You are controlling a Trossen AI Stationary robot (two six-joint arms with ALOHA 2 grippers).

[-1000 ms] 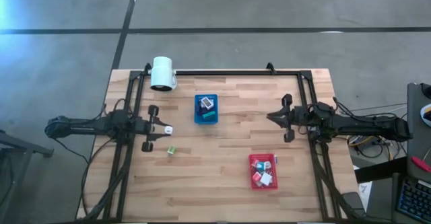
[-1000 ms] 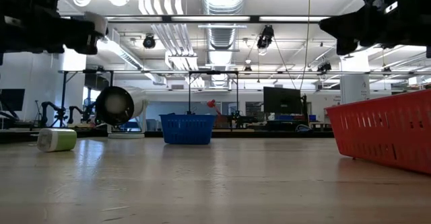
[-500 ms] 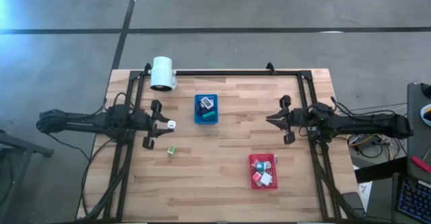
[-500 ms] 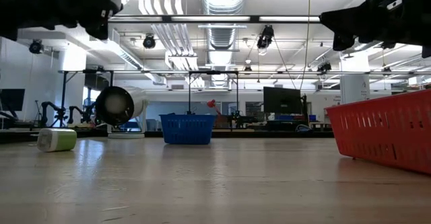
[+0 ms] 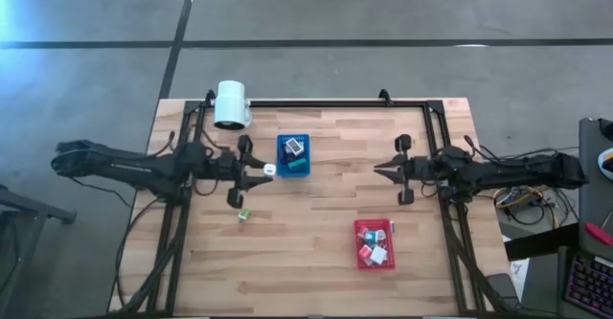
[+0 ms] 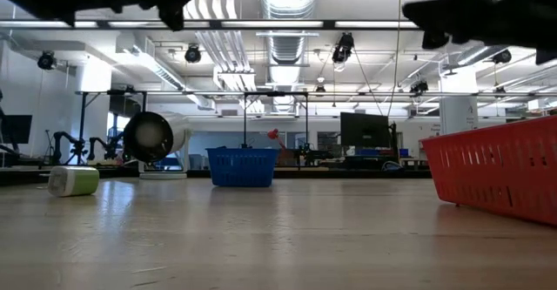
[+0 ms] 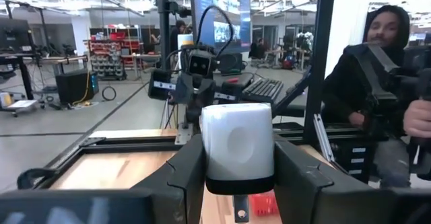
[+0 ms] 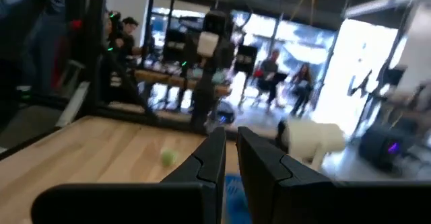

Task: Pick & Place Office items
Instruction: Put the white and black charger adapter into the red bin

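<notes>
A white cylinder (image 5: 232, 103) lies at the desk's (image 5: 316, 247) far left corner. The blue tray (image 5: 293, 155) sits mid-desk and the red tray (image 5: 374, 243) nearer the front; both hold office items. A small green item (image 5: 244, 215) lies loose on the wood. The left hand (image 5: 261, 170), just beside the blue tray, clamps a white block (image 7: 237, 146) above the desk. The right hand (image 5: 379, 167), fingers nearly together and empty, hangs well apart from both trays.

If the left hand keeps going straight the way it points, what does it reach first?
The left hand, shut on a white block, points at the blue tray beside it. It rides high, so it would likely pass over the tray's rim; height is unclear.
</notes>
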